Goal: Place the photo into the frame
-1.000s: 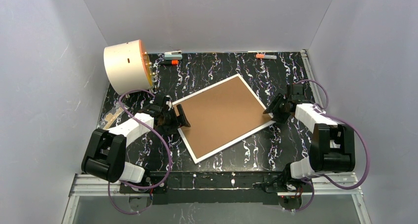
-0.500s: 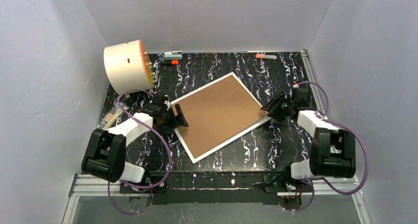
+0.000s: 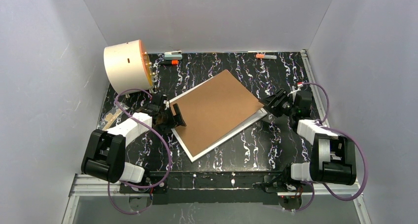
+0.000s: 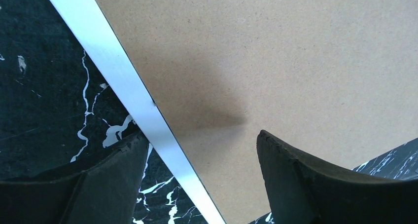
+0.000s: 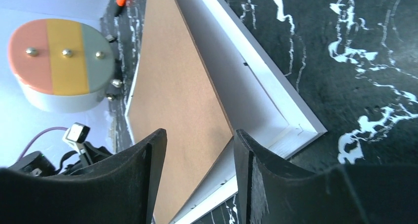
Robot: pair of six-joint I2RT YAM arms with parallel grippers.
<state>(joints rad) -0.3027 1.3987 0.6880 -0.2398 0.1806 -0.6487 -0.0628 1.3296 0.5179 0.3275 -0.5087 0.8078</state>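
The brown backing board, flat in the frame a second before, was lifted at its right corner between the half-spread, not pinching fingers of the right gripper, the left gripper stood wide open across the frame's edge in the middle of the table, and the way was opening for the photo, not in sight.

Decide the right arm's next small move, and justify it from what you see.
Probably lift the backing board higher and draw it clear of the frame. Its right corner sits between the right gripper's open fingers, tilted up off the frame, while the left gripper straddles the frame's opposite edge. No photo is in view.
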